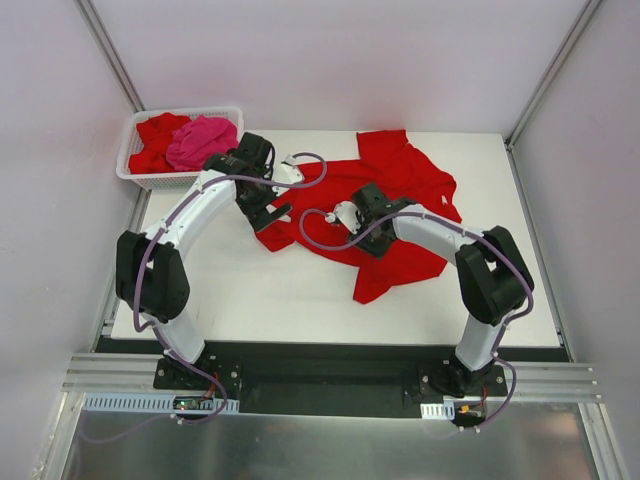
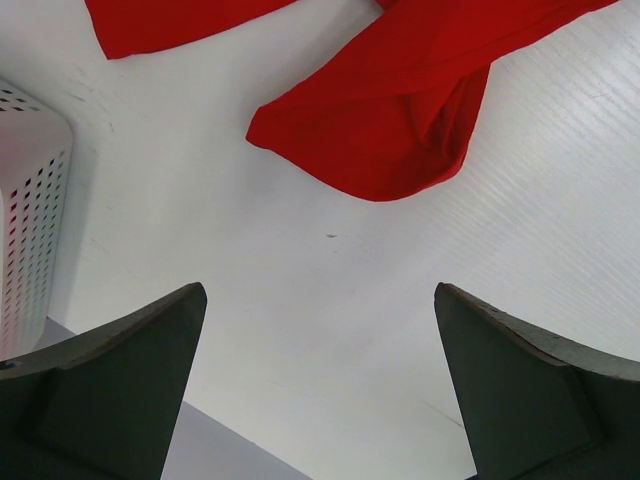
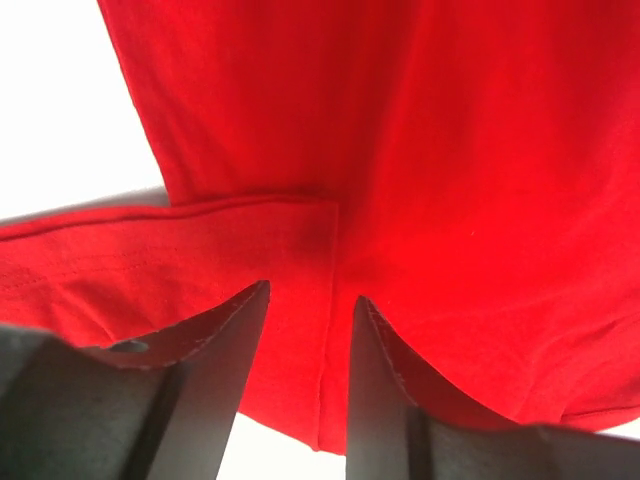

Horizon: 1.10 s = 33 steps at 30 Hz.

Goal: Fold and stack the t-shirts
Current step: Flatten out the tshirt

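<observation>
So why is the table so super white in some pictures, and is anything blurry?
Left wrist view: the jaws, close to the lens, look slightly soft, while the table grain stays sharp. Right wrist view: the table glares pure white beside the red t-shirt. Top external view: even light, soft shadows.

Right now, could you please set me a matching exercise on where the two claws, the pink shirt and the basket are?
1 left claw
2 right claw
3 pink shirt
4 basket

A in the basket
B at the table's far left corner
C open over bare table
D partly open over the red shirt

Pairs: 1-C, 2-D, 3-A, 4-B
</observation>
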Available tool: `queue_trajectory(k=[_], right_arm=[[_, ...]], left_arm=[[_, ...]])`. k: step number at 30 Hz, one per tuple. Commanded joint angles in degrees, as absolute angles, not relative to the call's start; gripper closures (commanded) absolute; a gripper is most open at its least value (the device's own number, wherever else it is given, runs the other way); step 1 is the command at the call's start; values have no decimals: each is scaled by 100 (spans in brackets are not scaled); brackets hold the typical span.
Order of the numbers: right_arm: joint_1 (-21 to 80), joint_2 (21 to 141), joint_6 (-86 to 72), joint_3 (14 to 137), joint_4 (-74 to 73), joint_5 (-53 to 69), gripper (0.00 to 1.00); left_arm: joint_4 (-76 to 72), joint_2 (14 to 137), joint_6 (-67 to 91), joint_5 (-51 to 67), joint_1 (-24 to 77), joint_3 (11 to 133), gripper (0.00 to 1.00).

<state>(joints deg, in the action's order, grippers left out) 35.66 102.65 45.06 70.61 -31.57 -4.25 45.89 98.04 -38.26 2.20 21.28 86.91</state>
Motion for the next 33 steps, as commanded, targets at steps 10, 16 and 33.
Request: queue_trajectory(k=[10, 16, 33], right_arm=[[3568, 10599, 4676, 7506, -3480, -71, 53], [3577, 10828, 4702, 7655, -3638, -53, 57], [3560, 9600, 4746, 7147, -4886, 130, 99]], left_arm=[[4685, 9387, -3946, 53, 2118, 8535, 1], [4676, 9334, -3981, 44, 2118, 8455, 1], [4667, 9360, -4061, 44, 2118, 8446, 1]])
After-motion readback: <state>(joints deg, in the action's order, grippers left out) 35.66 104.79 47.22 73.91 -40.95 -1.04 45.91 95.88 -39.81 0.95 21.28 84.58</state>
